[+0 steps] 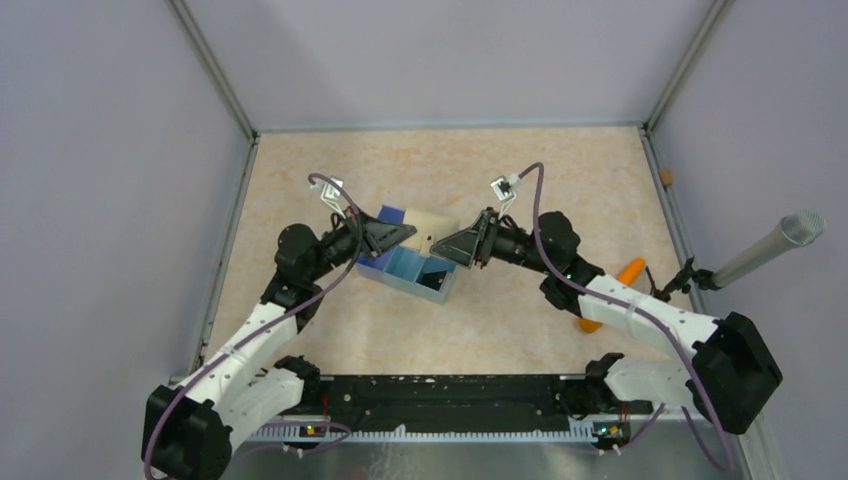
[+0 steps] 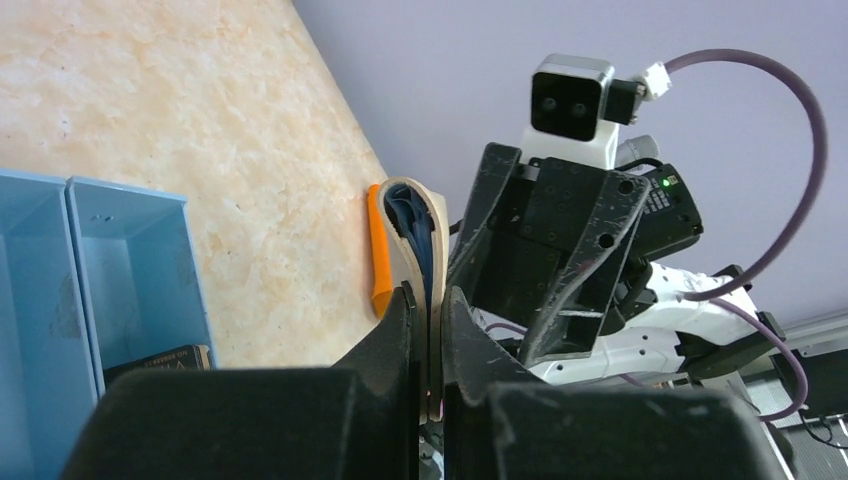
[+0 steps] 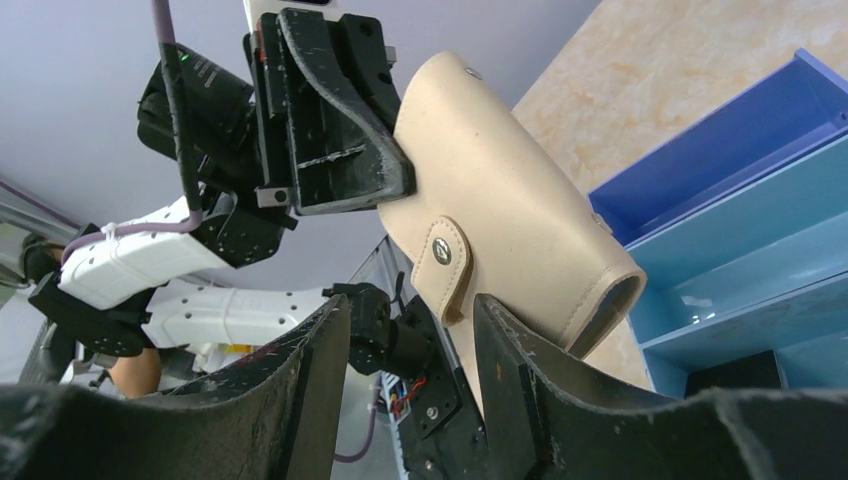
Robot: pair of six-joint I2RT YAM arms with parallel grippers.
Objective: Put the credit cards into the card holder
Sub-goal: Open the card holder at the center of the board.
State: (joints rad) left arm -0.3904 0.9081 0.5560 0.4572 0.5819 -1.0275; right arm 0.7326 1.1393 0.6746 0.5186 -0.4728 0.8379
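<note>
- Robot lab test cell: plain lilac partition walls on aluminium frame posts enclose a beige marbled tabletop.
- Left arm and right arm bolted to a black rail.
- Microphone on a stand at the right.

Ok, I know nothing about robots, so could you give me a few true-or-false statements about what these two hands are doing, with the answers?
1. The left hand grips the beige card holder. True.
2. The card holder lies flat on the table. False: the left hand holds it up off the table.
3. The right hand has its fingers standing apart. True.
4. The tray is red. False: the tray is blue.
</note>
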